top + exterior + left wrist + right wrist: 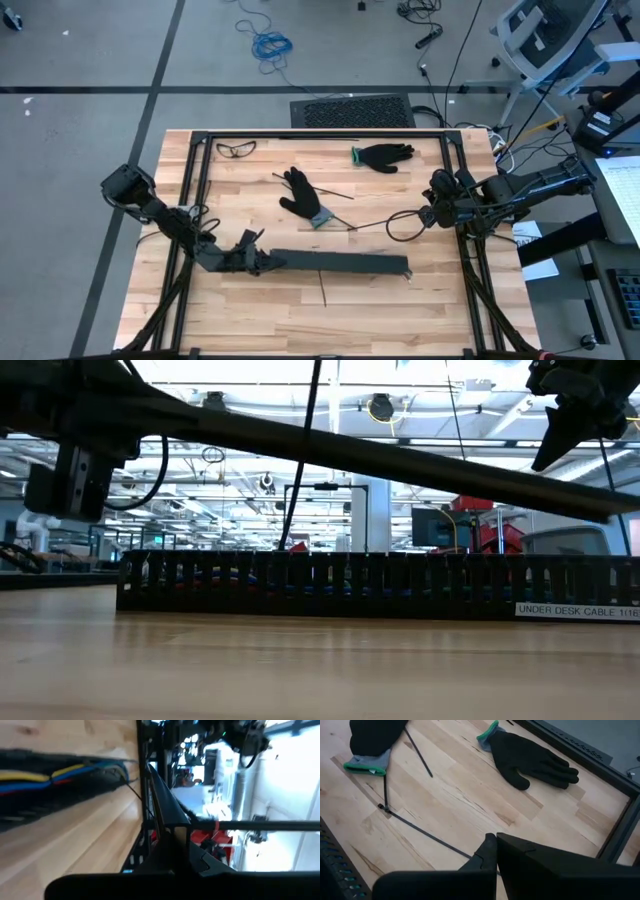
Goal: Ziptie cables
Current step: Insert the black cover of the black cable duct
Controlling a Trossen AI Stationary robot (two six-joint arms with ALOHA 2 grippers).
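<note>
Cables (60, 772) lie inside the black slotted strip (340, 262) along the desk's (400, 310) near side. Left claw (262, 262) closed on a long dark bar, above the strip's left end. Right claw (432, 212) closed, empty, by the desk's right edge near a looped zip tie (400, 224). Two black gloves (305, 196) lie farther back.
</note>
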